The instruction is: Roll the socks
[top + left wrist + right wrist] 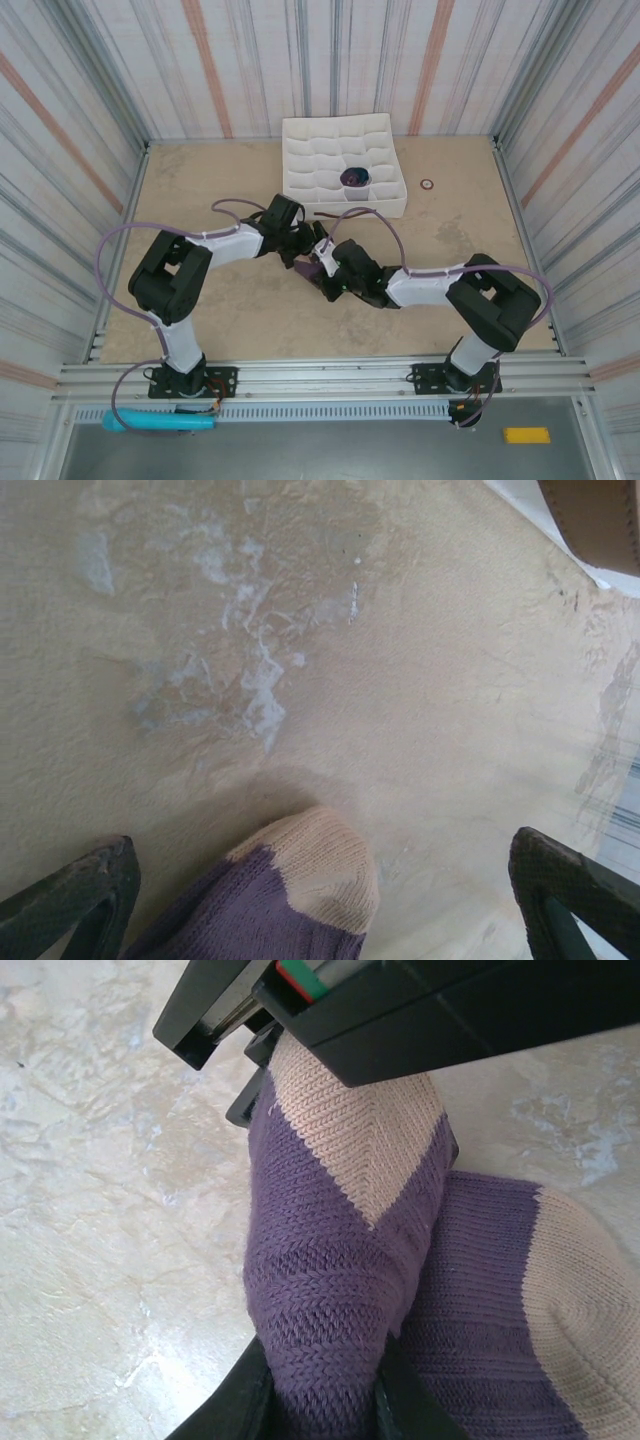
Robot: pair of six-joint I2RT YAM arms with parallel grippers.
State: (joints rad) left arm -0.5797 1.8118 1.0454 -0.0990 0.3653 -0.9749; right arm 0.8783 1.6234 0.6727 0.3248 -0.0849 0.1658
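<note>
Right claw point(320, 1405) pinches the purple socks point(330, 1250); left claw point(322, 858) gapes wide.

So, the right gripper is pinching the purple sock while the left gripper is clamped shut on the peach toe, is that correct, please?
Not quite: the left gripper is open, its fingers standing apart on either side of the peach toe, as the left wrist view shows. The right gripper is indeed pinching the purple sock.

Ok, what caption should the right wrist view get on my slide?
Right gripper pinching a fold of the purple-and-peach socks just above the tan table.
</note>
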